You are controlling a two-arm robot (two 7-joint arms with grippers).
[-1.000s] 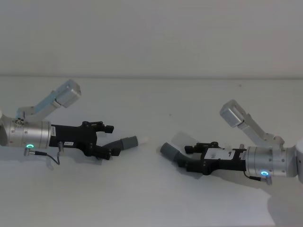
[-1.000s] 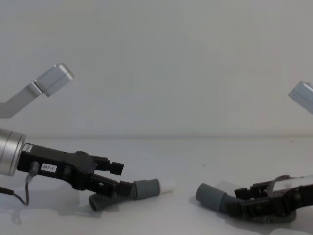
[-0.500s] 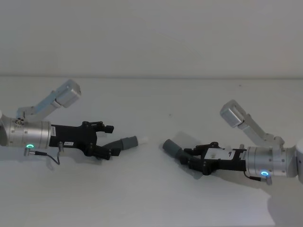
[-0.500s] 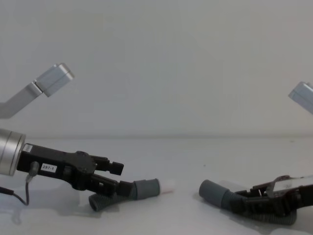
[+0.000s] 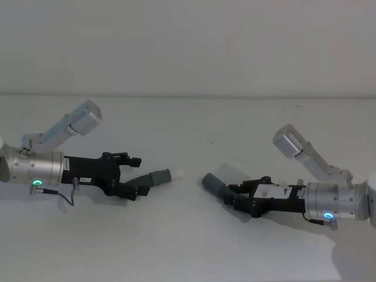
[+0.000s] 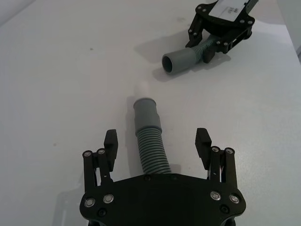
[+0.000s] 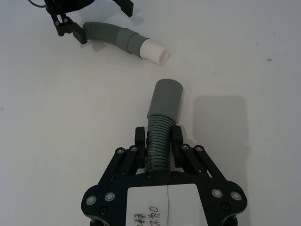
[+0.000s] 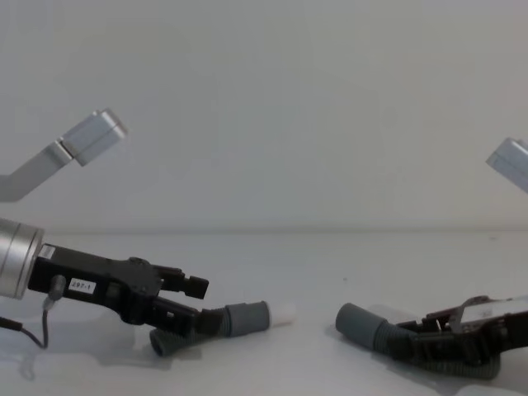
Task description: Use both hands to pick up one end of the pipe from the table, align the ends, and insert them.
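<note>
The short curved pipe piece [image 5: 154, 178] lies on the white table [image 5: 188, 247], its grey collar and white tip [image 7: 155, 52] pointing right. My left gripper [image 6: 156, 141] is open, its fingers standing apart on either side of the corrugated part without touching it. To the right, my right gripper [image 7: 158, 139] is shut on the corrugated part of the longer pipe piece [image 7: 160, 136]. The smooth grey cuff [image 5: 212, 185] of that piece points left toward the white tip across a small gap. From the chest view, the left gripper [image 8: 194, 301] and the right gripper [image 8: 412, 337] both sit low over the table.
A pale grey wall [image 5: 188, 47] rises behind the table's far edge. Bare white surface lies in front of and between the two arms.
My right gripper has closed on the longer piece, and its cuff has shifted slightly. The left gripper has dropped a little lower around the short piece and stays open.
</note>
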